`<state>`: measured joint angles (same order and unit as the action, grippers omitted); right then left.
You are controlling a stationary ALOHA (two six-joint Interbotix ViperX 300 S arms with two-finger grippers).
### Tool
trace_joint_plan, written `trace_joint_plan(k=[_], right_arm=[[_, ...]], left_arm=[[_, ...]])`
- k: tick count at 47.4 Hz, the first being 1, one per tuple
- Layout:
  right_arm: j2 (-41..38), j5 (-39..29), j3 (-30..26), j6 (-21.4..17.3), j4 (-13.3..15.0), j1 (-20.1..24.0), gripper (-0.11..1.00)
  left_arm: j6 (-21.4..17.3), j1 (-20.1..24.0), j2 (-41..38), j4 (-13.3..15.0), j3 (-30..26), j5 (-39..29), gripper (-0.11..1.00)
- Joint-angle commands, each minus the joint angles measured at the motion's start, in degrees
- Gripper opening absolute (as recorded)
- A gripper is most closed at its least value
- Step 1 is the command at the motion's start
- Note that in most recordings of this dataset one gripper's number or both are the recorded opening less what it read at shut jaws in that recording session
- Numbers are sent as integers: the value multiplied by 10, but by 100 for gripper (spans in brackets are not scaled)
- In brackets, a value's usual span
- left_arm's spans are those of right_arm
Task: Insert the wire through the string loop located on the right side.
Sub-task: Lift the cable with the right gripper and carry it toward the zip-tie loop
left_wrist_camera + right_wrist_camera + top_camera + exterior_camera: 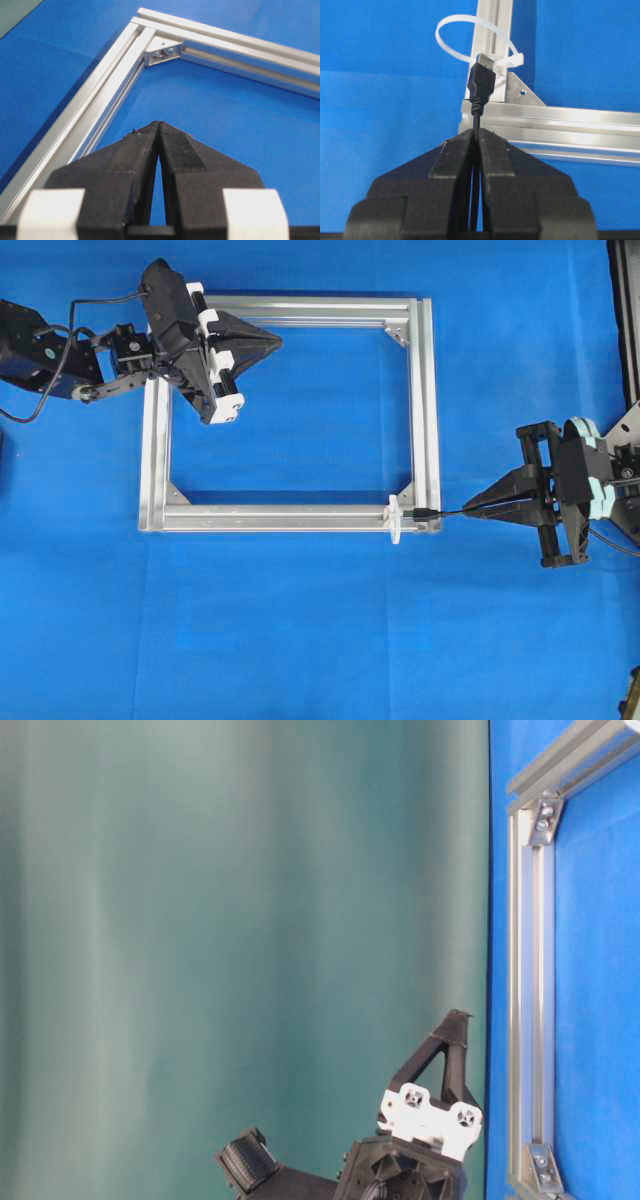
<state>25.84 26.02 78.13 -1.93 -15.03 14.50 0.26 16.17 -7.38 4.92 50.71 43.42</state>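
My right gripper (466, 508) (476, 132) is shut on the wire, a thin black cable. Its USB plug (425, 513) (481, 80) sticks out ahead of the jaws, silver tip forward. The string loop (394, 520) (464, 17), a white tie, stands upright on the silver frame's (300, 517) near-right corner. The plug tip points at the loop from the right and sits just short of it, over the frame's corner. My left gripper (278, 340) (158, 124) is shut on nothing and hovers inside the frame's far-left corner.
The rectangular aluminium frame (100, 100) lies flat on the blue mat, with silver brackets (162, 50) in its corners. In the table-level view the frame's rail (530, 970) runs up the right side, the left gripper (455, 1020) sits low, and a green curtain fills the rest.
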Motion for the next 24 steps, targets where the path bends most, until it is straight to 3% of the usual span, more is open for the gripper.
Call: trace_joint_plan(k=[1, 24], right_arm=[[1, 6, -4, 1, 1, -1, -3], [1, 11, -4, 1, 0, -1, -3]], left_arm=[[0, 0, 18, -2, -4, 6, 0], [0, 0, 18, -2, -4, 6, 0]])
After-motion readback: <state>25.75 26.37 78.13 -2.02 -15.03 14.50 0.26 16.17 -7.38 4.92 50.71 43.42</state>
